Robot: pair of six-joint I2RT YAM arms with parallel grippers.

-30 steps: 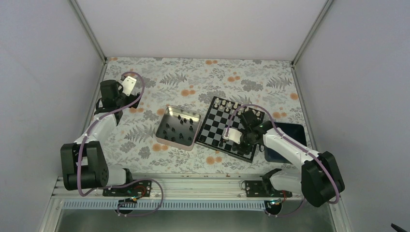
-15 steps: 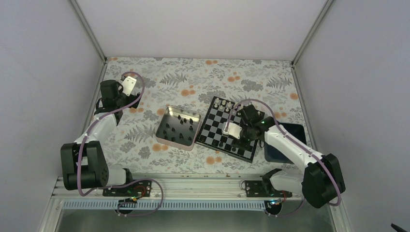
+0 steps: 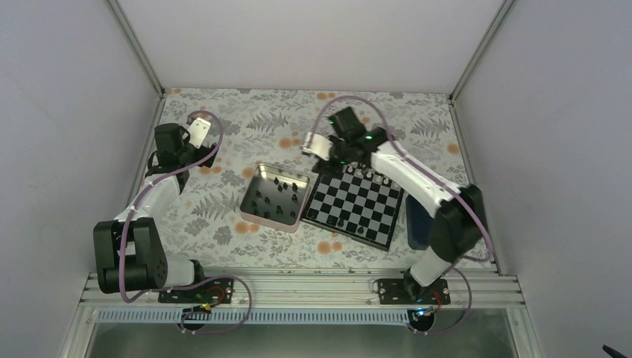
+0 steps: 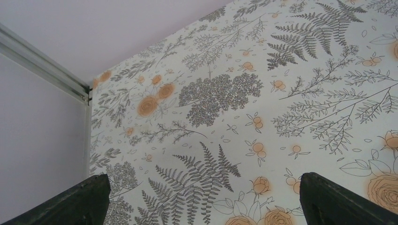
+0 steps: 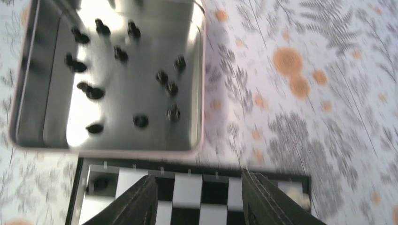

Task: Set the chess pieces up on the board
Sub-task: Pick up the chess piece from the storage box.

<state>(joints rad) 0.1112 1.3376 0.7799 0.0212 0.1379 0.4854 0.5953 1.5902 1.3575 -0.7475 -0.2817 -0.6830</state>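
Left of the board [image 3: 364, 200], just beside its edge, sits a silver square tin [image 3: 269, 221] that holds most of the black chess pieces [image 5: 121, 54]. These are tiny black figures, each a little smaller than a board square, scattered apart over the tin's shiny floor. The board itself is a small square, checkered black and silver-white with a thin dark rim, and it lies slightly turned on the surface [image 3: 223, 216]. Tiny white figures [image 3: 365, 173] line its far edge, and a couple of dark specks stand near its near edge, too small to identify. A dark blue tray [image 3: 416, 231] lies at the board's right, partly hidden by the right arm.

Above the board's far left corner hangs the right gripper [image 5: 197, 201], its jaws apart with nothing between them. Well left of the board, past the tin, the left gripper [image 4: 202, 206] points at bare cloth, jaws wide apart.

The surface wears a pale cloth printed with grey ferns and orange blossoms. Plain pale walls enclose it, with aluminium posts at the far corners.
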